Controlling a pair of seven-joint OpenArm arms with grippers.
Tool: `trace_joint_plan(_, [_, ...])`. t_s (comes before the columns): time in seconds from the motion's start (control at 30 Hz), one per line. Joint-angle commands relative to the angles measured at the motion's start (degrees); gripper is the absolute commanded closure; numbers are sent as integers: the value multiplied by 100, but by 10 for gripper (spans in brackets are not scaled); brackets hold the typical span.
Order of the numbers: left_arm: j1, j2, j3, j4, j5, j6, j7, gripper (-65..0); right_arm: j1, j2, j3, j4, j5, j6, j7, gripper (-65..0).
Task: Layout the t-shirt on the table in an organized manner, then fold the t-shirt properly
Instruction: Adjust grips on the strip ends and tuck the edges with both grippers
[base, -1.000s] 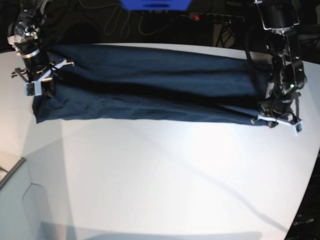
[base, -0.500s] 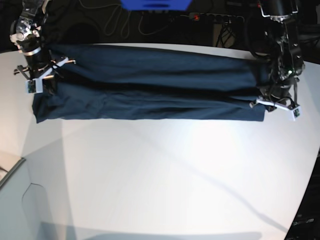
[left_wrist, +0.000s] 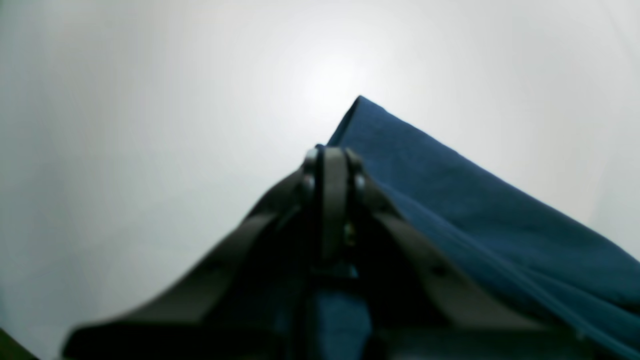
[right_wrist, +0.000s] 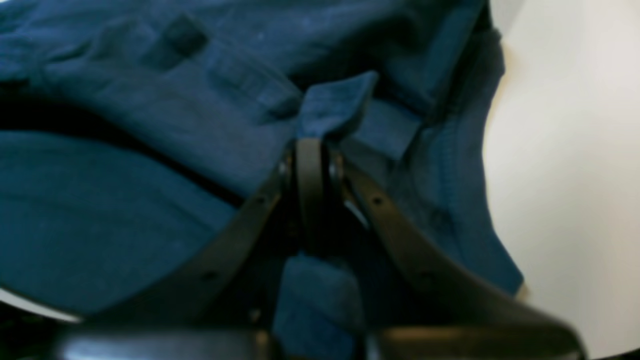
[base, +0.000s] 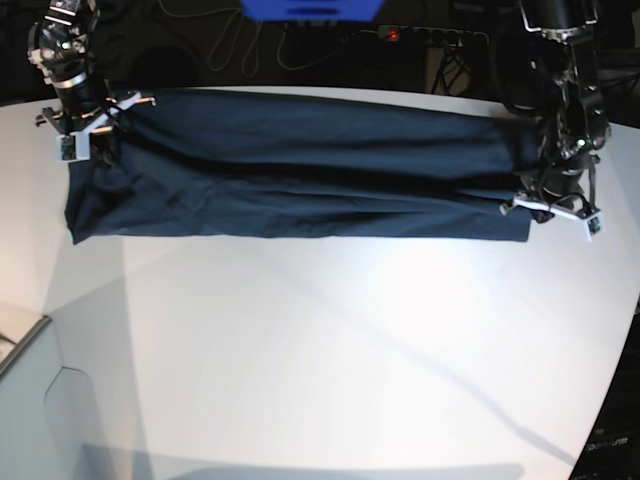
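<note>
In the base view the white bench (base: 330, 360) fills the lower and middle frame, bare and bright; beyond it the t-shirt (base: 300, 180), dark navy, lies as a long band across the upper part of the frame, stretched from upper left to upper right with lengthwise creases and its lower edge on the bench top; at the band's right end the left hand (base: 550, 208) has its fingers pressed together, pinching the t-shirt's edge, and in the left wrist view the cloth runs from the closed fingertips (left_wrist: 334, 165) to a pointed corner over the pale bench; at the upper left of the base view the right hand (base: 88, 135) is likewise closed, pinching the t-shirt, and the right wrist view shows a small tab of cloth sticking up between its tips, rumpled folds behind, the bench at the frame's right; farthest back, along the top edge, dark cables (base: 230, 40) lie against a black background.
</note>
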Motion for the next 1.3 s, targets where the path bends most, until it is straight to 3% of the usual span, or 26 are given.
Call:
trace_joint_plan(0.0, [-40,-71,-32,105,4,-19,-139,0,-30,75,40,96,83,-4,300,0])
trace_joint_plan(0.5, [-366,-97,-32,-203,13,-19,-139,0,-179,101,40,228,92,-4,441,0])
trace_joint_plan(0.63, [-603,-97,-32,-370,13,-19,-157,0,-267,101,40,421,373,-4,441,0])
trace_joint_plan(0.87, [-902,-71,21,-89,13,-19,-746,0,-258,101,40,421,382,-4,441,0])
trace_joint_plan(1.03, [-787,-62,-14,307,13,-19,-781,0,-232,101,40,403,382,-4,432,0])
trace_joint_plan(1.27, [-541,-53,-32,-484,13,-19,-913,0,-197,110,31,113,382,-4,441,0])
